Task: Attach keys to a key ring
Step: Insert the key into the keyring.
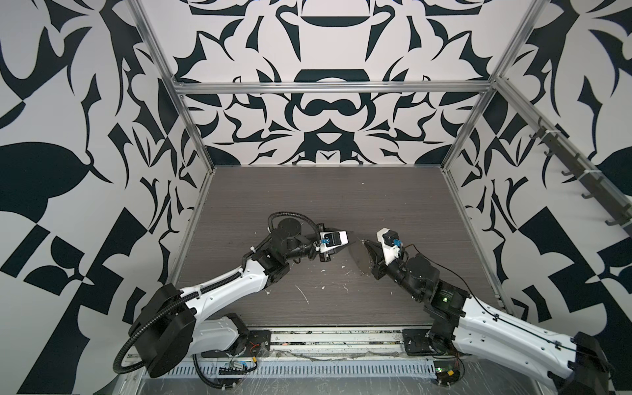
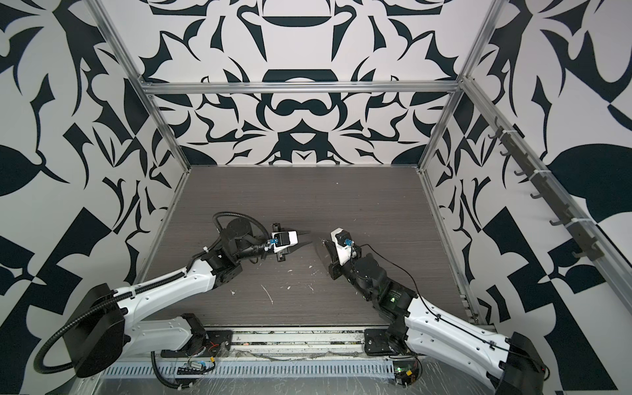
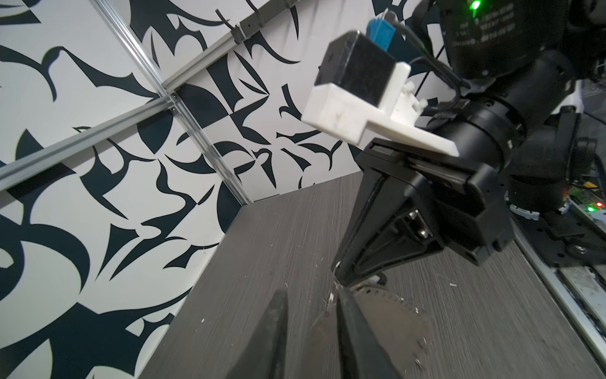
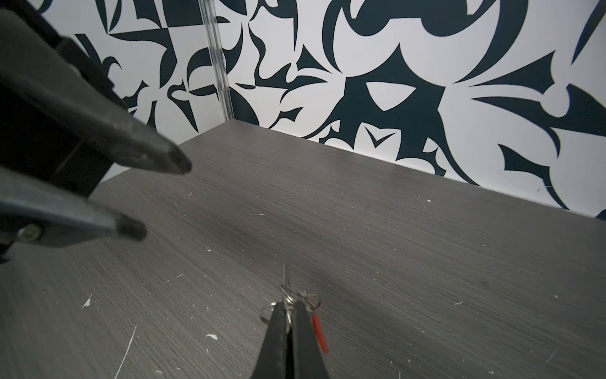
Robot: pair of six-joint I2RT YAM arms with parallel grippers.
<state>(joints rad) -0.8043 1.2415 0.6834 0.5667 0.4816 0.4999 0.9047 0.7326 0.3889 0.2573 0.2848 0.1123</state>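
**Right end effector**: closed tight on a knot of thin wire loops at the rim of the key ring. Which wire the pads actually bear on cannot be told. The disc hangs below that pinch, apparently clear of the worktop, and shows as a narrow dark ellipse in both top views. Judged purpose: a hold at the rim presents the solid disc to the opposite arm.

A red-orange tag hangs just beside the closed fingers, so one bunch appears to be at or on the ring. The keys themselves cannot be made out, and no black tag is seen.

**Left end effector**: jaws narrowly parted, nothing between them. It faces the right one at close range, fingers roughly level and pointed at the disc. Contact with the disc cannot be confirmed.

**Arm pose:** both arms reach inward from the near edge, forearms low, wrists turned toward each other at mid-worktop.
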